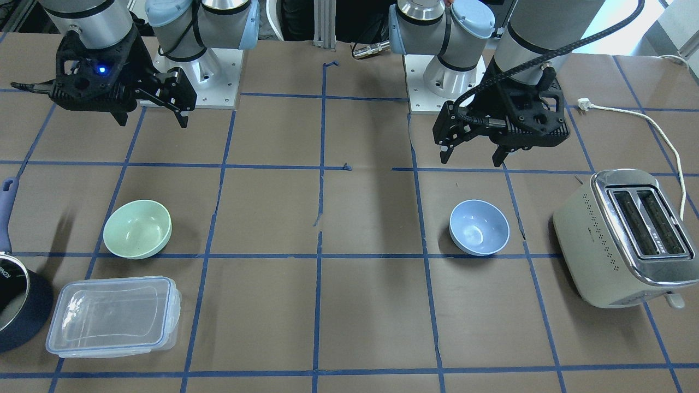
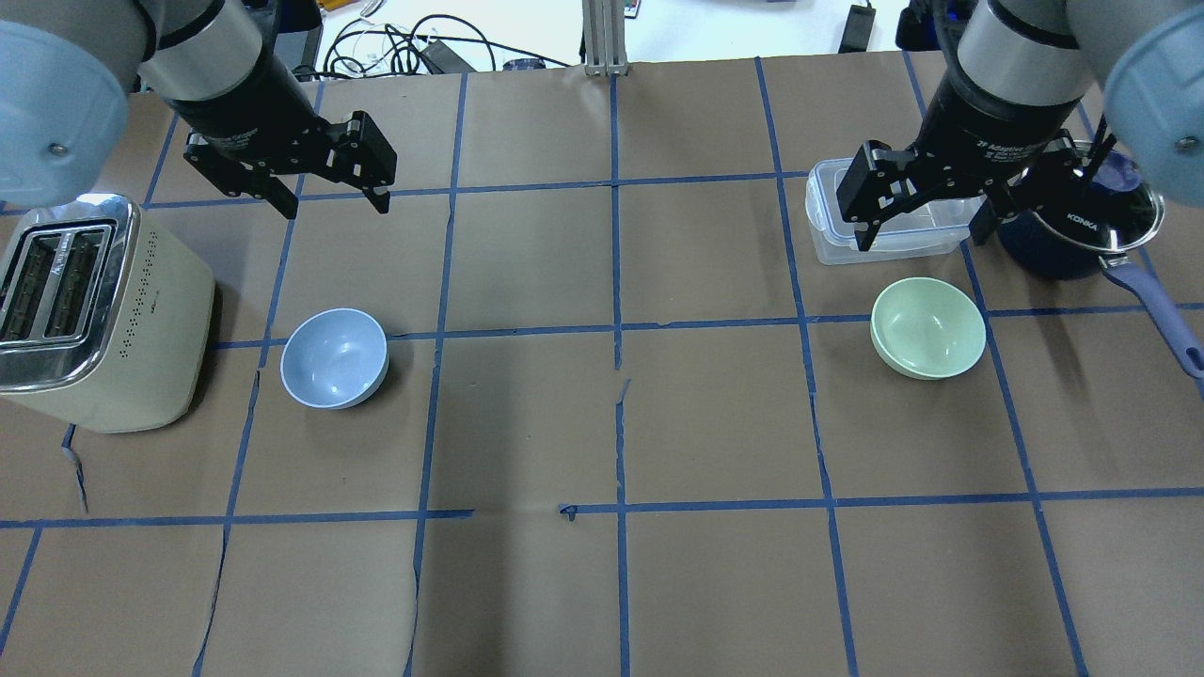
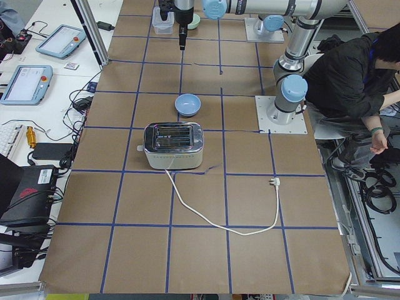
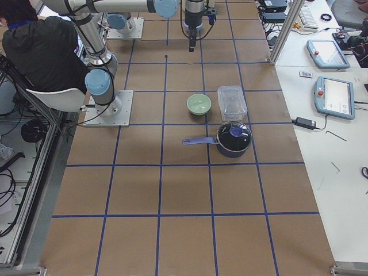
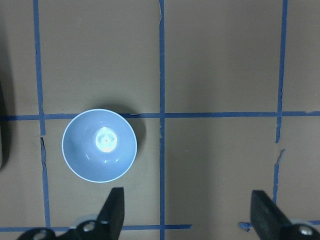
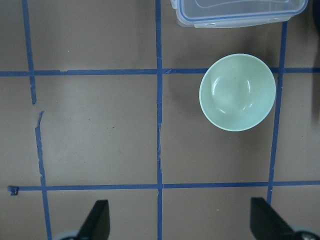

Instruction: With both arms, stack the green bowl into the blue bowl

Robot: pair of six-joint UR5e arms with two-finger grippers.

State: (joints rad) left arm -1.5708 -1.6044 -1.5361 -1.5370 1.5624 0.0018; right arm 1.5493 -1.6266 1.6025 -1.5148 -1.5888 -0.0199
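Note:
The pale green bowl [image 1: 137, 228] stands upright and empty on the table, also in the overhead view [image 2: 927, 327] and the right wrist view [image 6: 237, 92]. The pale blue bowl [image 1: 479, 227] stands upright and empty far from it, also in the overhead view [image 2: 334, 357] and the left wrist view [image 5: 99, 145]. My left gripper [image 2: 331, 202] is open and empty, high above the table just beyond the blue bowl. My right gripper [image 2: 920, 240] is open and empty, high above the table just beyond the green bowl.
A cream toaster [image 2: 89, 310] stands beside the blue bowl, its cord [image 1: 655, 125] trailing on the table. A clear lidded container [image 1: 113, 315] and a dark blue pot [image 1: 16, 305] with a long handle sit near the green bowl.

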